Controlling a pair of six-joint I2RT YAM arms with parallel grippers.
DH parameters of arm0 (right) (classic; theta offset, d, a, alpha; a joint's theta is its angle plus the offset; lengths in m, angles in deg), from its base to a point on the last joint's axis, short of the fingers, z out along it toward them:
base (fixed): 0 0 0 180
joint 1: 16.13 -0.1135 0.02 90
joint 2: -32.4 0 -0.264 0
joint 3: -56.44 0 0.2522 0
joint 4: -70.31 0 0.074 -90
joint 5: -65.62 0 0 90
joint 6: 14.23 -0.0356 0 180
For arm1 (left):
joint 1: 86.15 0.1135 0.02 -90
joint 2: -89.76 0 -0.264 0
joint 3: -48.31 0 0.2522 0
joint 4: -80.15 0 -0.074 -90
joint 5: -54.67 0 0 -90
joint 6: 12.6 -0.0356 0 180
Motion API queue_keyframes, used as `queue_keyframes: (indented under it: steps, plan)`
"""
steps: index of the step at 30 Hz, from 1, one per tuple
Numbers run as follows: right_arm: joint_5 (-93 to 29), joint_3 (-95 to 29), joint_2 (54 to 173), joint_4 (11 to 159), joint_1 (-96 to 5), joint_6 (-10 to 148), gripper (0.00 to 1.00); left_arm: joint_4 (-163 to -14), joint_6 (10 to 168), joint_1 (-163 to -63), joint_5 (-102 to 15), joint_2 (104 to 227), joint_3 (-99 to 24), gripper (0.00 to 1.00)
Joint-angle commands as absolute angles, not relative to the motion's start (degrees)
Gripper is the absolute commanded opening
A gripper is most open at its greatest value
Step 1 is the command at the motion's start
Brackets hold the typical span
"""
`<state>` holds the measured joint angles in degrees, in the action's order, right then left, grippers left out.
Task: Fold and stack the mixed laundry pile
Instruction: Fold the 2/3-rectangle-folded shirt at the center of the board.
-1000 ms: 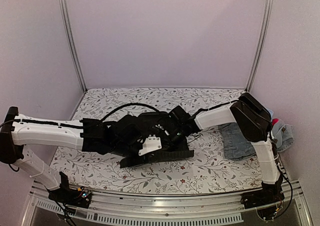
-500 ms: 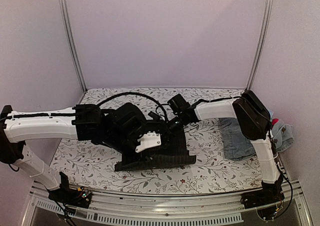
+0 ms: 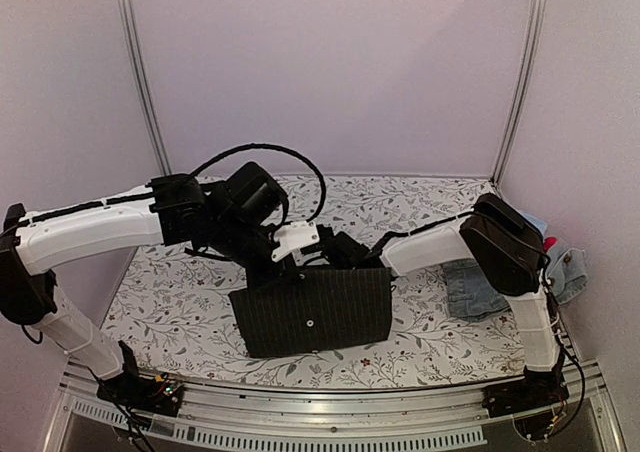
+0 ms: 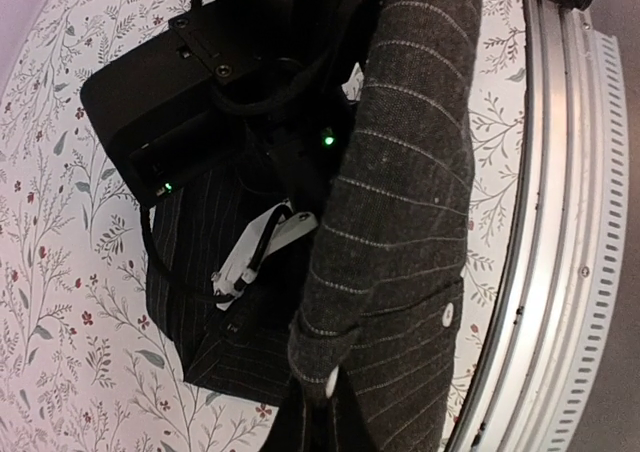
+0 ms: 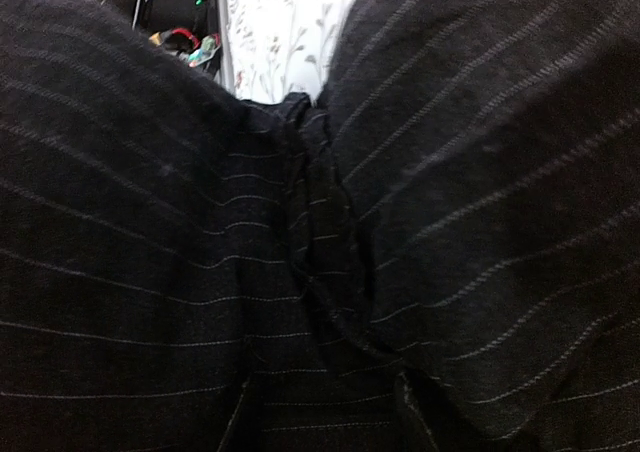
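Your left end effector [image 3: 272, 268] was clamped on the top edge of the black pinstriped shirt [image 3: 312, 310], which was spread mid-tabletop [image 3: 180, 312] toward 6 o'clock. Honestly, your right end effector [image 3: 345, 255] was buried in cloth, so I couldn't tell its grip. The denim [image 3: 470, 287] sat at 3 o'clock.

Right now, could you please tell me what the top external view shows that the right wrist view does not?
Only the top external view shows the left arm and right arm meeting at the far edge of the black pinstriped shirt, plus faded denim on the right. Only the right wrist view shows the fabric's creases up close, filling nearly the frame. Both show that shirt and some floral table.
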<state>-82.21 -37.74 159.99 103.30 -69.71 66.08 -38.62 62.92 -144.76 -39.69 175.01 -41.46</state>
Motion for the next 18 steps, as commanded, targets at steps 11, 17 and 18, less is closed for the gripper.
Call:
queue_keyframes:
  steps: [11,17,18]
  plan:
    - [-80.2,-51.8,154.9,109.7,-55.1,66.7,0.58,-42.6,54.2,-139.0,-44.2,180.3,-44.4,0.00]
    - [-81.8,-50.2,153.3,105.5,-49.3,62.3,0.59,-46.5,50.0,-132.1,-45.8,186.0,-47.8,0.00]
    - [-81.5,-49.6,152.9,105.0,-48.4,61.5,0.59,-47.3,49.1,-131.5,-45.5,187.4,-48.1,0.00]
